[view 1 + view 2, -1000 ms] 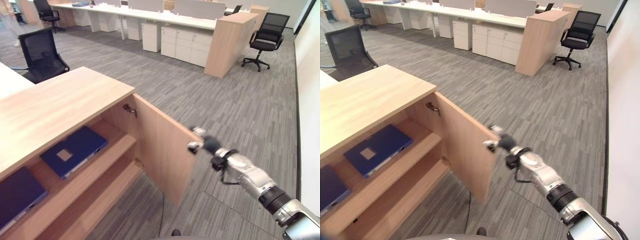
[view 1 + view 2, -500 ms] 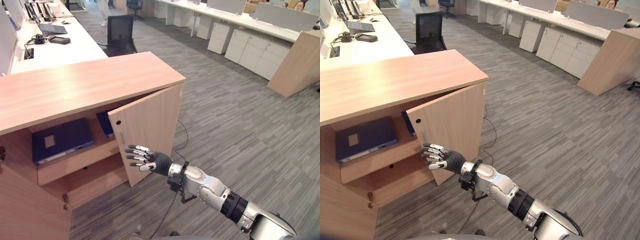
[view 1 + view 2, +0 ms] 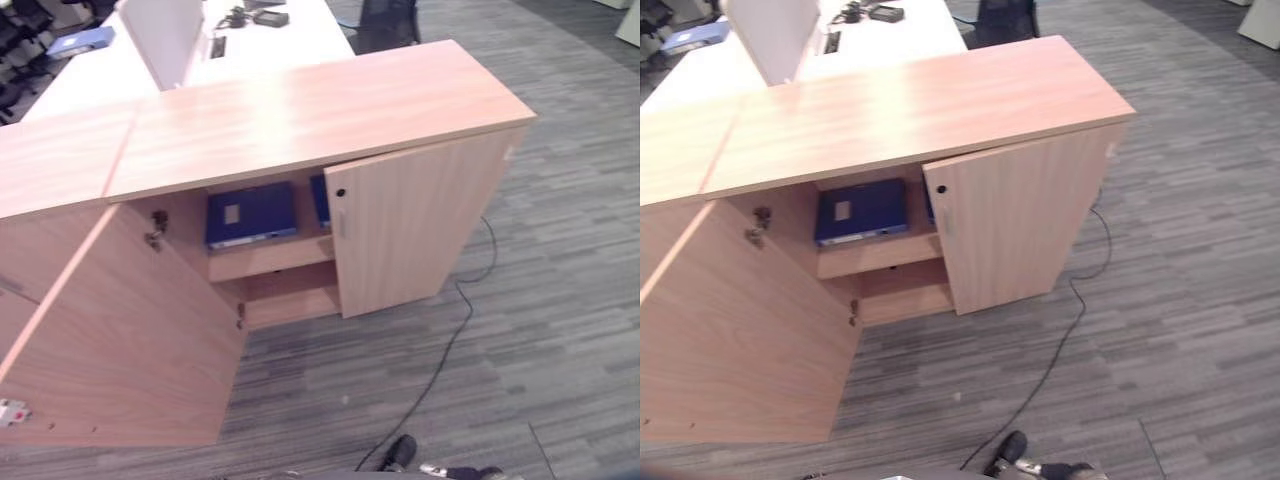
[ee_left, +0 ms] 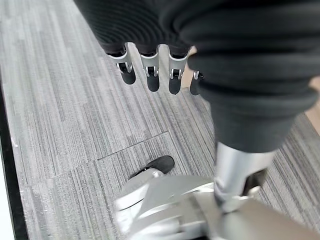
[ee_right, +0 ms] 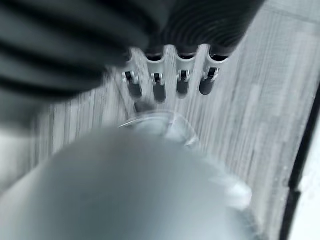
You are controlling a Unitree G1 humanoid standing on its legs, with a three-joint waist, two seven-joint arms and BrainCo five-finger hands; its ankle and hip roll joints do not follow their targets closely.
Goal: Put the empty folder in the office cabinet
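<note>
The wooden office cabinet (image 3: pixel 300 110) stands in front of me. Its left door (image 3: pixel 120 330) is swung wide open and its right door (image 3: pixel 410 225) is almost closed, slightly ajar. A dark blue folder (image 3: pixel 250 215) lies flat on the upper shelf, and the edge of a second blue folder (image 3: pixel 320 198) shows behind the right door. My left hand (image 4: pixel 152 80) hangs over the grey carpet with straight fingers, holding nothing. My right hand (image 5: pixel 182 82) also hangs with straight fingers and holds nothing.
Behind the cabinet is a white desk (image 3: pixel 270 35) with a white partition (image 3: pixel 160 30) and small devices, a blue folder (image 3: pixel 80 40) at its far left, and a black chair (image 3: pixel 385 15). Grey carpet (image 3: pixel 540 300) lies to the right and in front.
The camera has swung round to face the cabinet. The right door went from wide open to almost closed. My right hand has left the door and dropped to the bottom edge of the eye views.
</note>
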